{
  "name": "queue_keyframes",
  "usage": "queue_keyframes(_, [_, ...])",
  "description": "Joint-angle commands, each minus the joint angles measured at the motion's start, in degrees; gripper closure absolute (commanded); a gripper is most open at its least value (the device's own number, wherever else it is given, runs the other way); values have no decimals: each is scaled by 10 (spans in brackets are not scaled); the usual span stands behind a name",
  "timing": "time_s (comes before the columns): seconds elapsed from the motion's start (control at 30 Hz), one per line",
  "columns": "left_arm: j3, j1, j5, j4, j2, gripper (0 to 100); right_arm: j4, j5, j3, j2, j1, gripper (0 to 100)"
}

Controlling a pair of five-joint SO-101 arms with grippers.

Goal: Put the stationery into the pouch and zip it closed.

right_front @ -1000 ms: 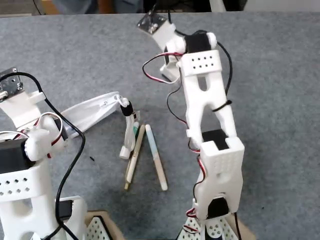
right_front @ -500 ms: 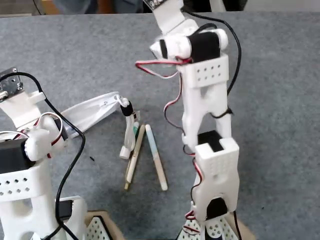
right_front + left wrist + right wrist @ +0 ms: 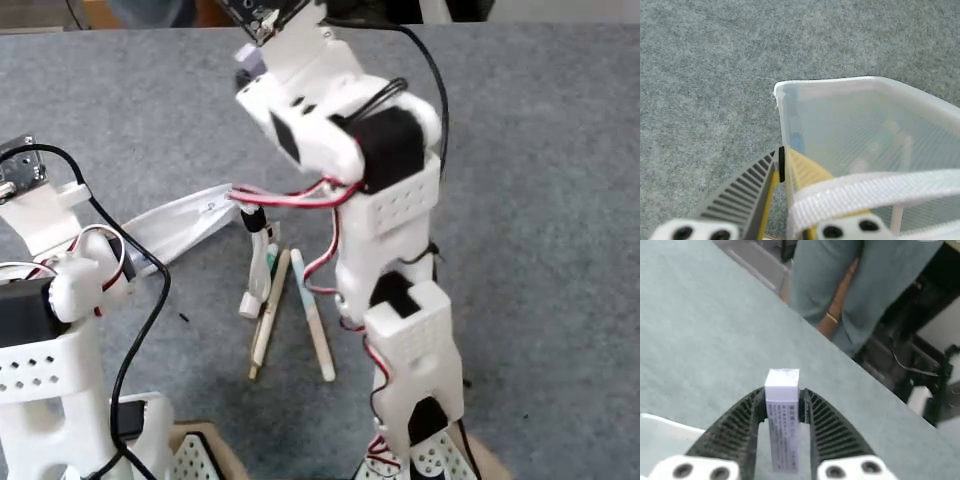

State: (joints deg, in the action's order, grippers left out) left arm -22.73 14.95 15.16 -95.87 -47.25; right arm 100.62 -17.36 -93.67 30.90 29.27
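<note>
- White eraser (image 3: pixel 782 440) is clamped between the right gripper's (image 3: pixel 782 396) fingers, raised above the grey table (image 3: pixel 540 200).
- Left gripper (image 3: pixel 781 167) is pinched on the pouch (image 3: pixel 840 81) wall, holding its mouth open.
- Step in hand, I judge: loading; next the eraser needs carrying over that mouth and letting go.
- Pens (image 3: pixel 311 310) lie on the table just beside the pouch; blurred shapes through its wall may be those pens, not contents.

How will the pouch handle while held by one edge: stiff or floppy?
Probably floppy: the pouch has thin see-through walls, and the left tool pinches just one edge. Likely light for its size, so it may slide on the table if nudged rather than stay put.
</note>
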Motion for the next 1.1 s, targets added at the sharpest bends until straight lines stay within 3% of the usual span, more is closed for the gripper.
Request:
queue_keyframes(0.0, [-7,-5,1,-4,4,972,1,39,-21,-13,33,986])
queue_keyframes(0.23, [-7,-5,2,-4,3,972,1,87,-21,-67,115,986])
queue_keyframes(0.5, [-7,-5,2,-4,3,972,5,91,-21,-103,200,986])
queue_keyframes(0.87, [5,-6,2,-6,2,972,6,153,23,-137,217,986])
queue_keyframes(1.07, [97,-34,11,-51,4,972,6,152,40,-182,215,986])
